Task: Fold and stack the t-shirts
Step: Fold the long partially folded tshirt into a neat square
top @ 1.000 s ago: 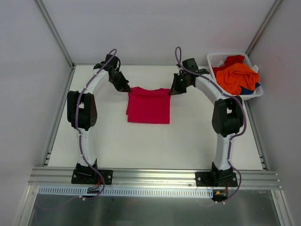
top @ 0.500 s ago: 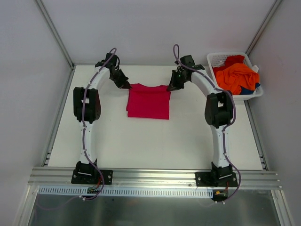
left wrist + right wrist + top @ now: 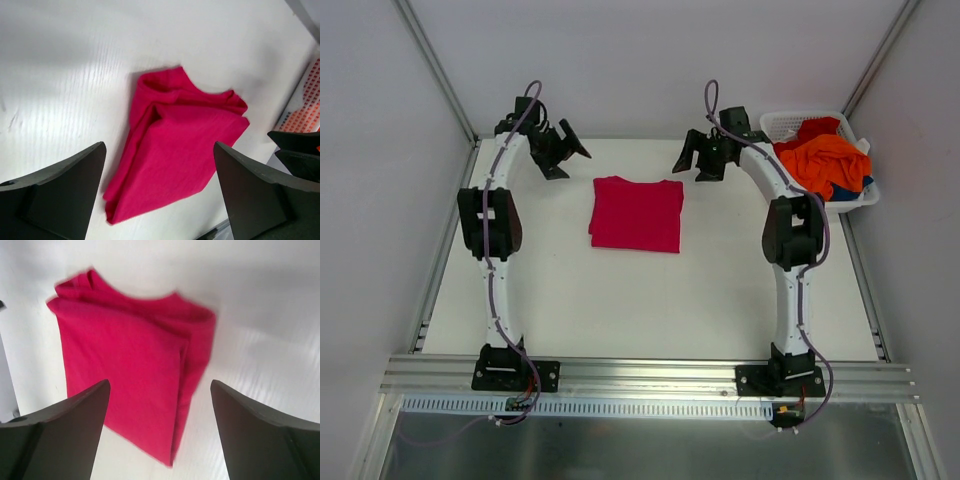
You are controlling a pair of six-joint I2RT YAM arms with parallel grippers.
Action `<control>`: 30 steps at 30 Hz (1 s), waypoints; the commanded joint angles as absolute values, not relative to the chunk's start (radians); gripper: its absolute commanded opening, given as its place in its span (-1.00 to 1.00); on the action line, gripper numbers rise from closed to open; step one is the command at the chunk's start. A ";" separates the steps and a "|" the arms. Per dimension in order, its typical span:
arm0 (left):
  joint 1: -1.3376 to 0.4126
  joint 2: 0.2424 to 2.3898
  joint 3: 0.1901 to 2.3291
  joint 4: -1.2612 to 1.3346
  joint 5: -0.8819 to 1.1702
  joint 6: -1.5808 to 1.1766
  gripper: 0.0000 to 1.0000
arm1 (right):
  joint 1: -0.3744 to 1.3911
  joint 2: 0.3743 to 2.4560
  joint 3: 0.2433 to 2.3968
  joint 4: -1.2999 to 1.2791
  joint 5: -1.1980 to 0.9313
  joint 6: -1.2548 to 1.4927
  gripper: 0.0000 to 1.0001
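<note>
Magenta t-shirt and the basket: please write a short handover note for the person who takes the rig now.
Left gripper: open, holding nothing, raised off the far left corner of the magenta t-shirt.
Right gripper: open, holding nothing, off the far right corner.
Magenta t-shirt: folded, flat on the table, touching neither gripper.
White basket, far right: orange t-shirt on top, red and blue cloth under it.
Done: one shirt folded.
Left: fold the basket shirts and stack them.
</note>
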State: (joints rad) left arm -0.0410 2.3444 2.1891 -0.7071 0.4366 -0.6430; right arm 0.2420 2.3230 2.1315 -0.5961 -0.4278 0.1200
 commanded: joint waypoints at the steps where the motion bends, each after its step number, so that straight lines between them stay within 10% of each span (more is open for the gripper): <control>1: -0.044 2.154 2.105 -0.726 0.431 -0.497 0.76 | 0.247 2.140 1.974 -0.574 -0.492 0.055 0.69; 4: -0.061 2.077 1.996 -0.726 0.440 -0.425 0.59 | 0.256 2.057 1.837 -0.510 -0.534 0.032 0.34; 8: -0.098 2.045 1.939 -0.718 0.482 -0.403 -1.00 | 0.279 2.000 1.682 -0.410 -0.563 0.089 -0.52; 15: -0.118 2.201 2.032 -0.655 0.614 -0.498 -1.00 | 0.304 2.156 1.803 -0.290 -0.598 0.264 -0.94; 30: -0.118 2.456 2.131 -0.535 0.600 -0.601 -1.00 | 0.275 2.390 1.948 -0.296 -0.495 0.322 -0.91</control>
State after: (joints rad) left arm -0.1246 2.4367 2.0800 -0.5629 0.5758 -0.5682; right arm 0.2859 2.3829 1.8729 -0.3119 -0.5198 0.2958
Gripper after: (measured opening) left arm 0.003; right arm 0.045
